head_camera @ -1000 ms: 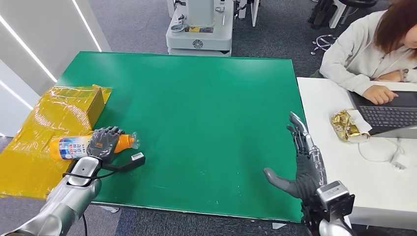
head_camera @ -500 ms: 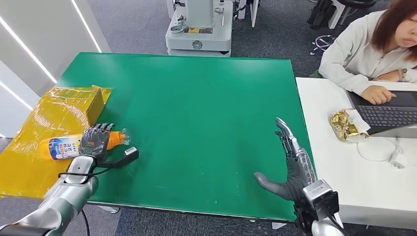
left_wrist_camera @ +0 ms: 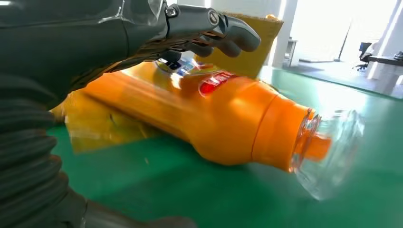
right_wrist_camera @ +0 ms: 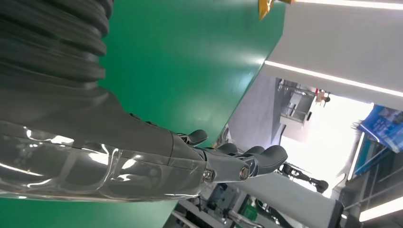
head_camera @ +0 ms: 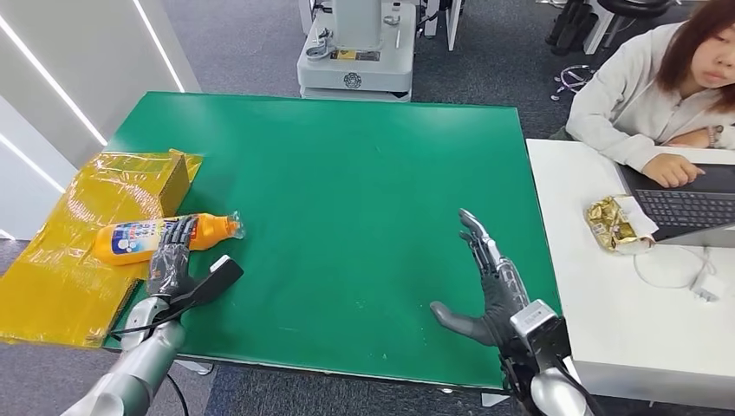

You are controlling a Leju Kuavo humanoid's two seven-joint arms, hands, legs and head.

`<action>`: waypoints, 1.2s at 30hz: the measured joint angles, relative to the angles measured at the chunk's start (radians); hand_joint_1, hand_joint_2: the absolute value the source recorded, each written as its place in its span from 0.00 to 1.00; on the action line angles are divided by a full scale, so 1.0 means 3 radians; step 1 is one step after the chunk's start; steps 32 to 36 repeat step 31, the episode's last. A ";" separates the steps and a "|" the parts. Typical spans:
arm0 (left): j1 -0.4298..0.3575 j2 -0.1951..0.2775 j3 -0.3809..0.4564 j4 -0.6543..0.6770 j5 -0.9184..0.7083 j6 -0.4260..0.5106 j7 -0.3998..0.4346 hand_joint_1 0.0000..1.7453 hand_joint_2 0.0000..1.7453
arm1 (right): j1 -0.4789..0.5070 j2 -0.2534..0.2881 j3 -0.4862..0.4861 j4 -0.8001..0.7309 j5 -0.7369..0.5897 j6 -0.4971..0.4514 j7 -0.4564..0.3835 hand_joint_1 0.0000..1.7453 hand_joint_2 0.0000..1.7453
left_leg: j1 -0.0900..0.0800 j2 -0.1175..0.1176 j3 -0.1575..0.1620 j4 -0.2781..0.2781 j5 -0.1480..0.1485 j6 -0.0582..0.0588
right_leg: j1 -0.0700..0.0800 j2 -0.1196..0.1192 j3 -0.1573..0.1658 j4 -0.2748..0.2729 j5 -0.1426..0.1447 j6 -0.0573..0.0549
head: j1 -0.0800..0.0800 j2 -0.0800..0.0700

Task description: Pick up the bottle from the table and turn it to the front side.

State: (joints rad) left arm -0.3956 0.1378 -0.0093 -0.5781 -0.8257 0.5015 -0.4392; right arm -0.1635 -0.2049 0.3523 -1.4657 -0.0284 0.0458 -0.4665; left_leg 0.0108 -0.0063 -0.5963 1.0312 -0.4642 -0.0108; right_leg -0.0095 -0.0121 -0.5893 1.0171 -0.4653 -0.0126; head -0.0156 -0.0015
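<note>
Fingers of your left hand (head_camera: 172,258) lie spread over the glossy orange bottle (head_camera: 165,237) but aren't wrapped around it; it's on its side at the green table's (head_camera: 364,182) left edge, clear ribbed cap pointing inward, against crinkly yellow wrap (head_camera: 69,251). Your right hand (head_camera: 490,290) hovers flat, fingers straight, holding nothing.

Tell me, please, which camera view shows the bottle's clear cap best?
The left wrist view: the clear cap on the orange bottle appears close and large. In the head view the cap is tiny.
</note>
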 joint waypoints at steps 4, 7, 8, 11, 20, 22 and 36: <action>0.0126 -0.0089 0.0029 -0.0188 0.0185 -0.0132 -0.0042 0.00 1.00 | -0.0036 0.0021 0.0054 0.0079 -0.0025 0.0005 -0.0006 0.00 1.00 | 0.0001 -0.0004 0.0005 0.0000 0.0000 0.0000 | 0.0000 -0.0004 0.0007 0.0000 0.0000 0.0000 | 0.0000 0.0000; 0.0307 -0.0152 0.0038 -0.0426 0.0617 -0.0306 -0.0164 0.00 1.00 | -0.0079 0.0037 0.0090 0.0159 -0.0081 0.0031 -0.0006 0.00 1.00 | 0.0002 0.0006 0.0009 0.0000 0.0001 -0.0001 | 0.0000 0.0007 0.0005 0.0000 0.0003 -0.0003 | 0.0000 0.0000; 0.0388 -0.0184 0.0034 -0.0550 0.0801 -0.0356 -0.0201 0.00 1.00 | -0.0095 0.0044 0.0106 0.0195 -0.0107 0.0039 -0.0009 0.00 1.00 | 0.0003 0.0009 0.0009 0.0000 0.0001 -0.0001 | 0.0000 0.0011 0.0004 0.0000 0.0004 -0.0003 | 0.0000 0.0000; 0.0604 -0.0280 -0.0017 -0.0953 0.1228 -0.0439 -0.0225 0.00 1.00 | -0.0129 0.0073 0.0152 0.0299 -0.0170 0.0043 -0.0026 0.00 1.00 | 0.0003 0.0009 0.0007 0.0001 0.0001 -0.0001 | 0.0001 0.0012 0.0002 0.0000 0.0004 -0.0002 | 0.0000 0.0000; 0.0848 -0.0448 -0.0177 -0.1634 0.1925 -0.0535 -0.0475 0.00 1.00 | -0.0121 0.0147 0.0212 0.0412 -0.0266 -0.0036 -0.0035 0.00 1.00 | 0.0002 0.0007 -0.0004 0.0002 -0.0002 -0.0001 | 0.0001 0.0011 -0.0011 -0.0001 0.0001 0.0000 | -0.0001 0.0000; 0.0898 -0.0522 -0.0294 -0.1857 0.2134 -0.0549 -0.0547 0.00 1.00 | -0.0051 0.0208 0.0210 0.0381 -0.0315 -0.0093 -0.0032 0.00 1.00 | 0.0002 0.0006 -0.0005 0.0002 -0.0002 0.0000 | 0.0001 0.0010 -0.0011 -0.0001 0.0001 0.0000 | 0.0000 0.0000; 0.1097 -0.0620 -0.1121 -0.2812 0.2645 -0.0696 -0.0487 0.00 1.00 | 0.0562 0.0549 0.0198 0.0067 -0.0318 -0.0403 0.0004 0.00 1.00 | 0.0003 0.0008 -0.0008 0.0002 -0.0014 0.0000 | 0.0001 0.0011 -0.0013 -0.0002 -0.0006 -0.0004 | -0.0001 0.0000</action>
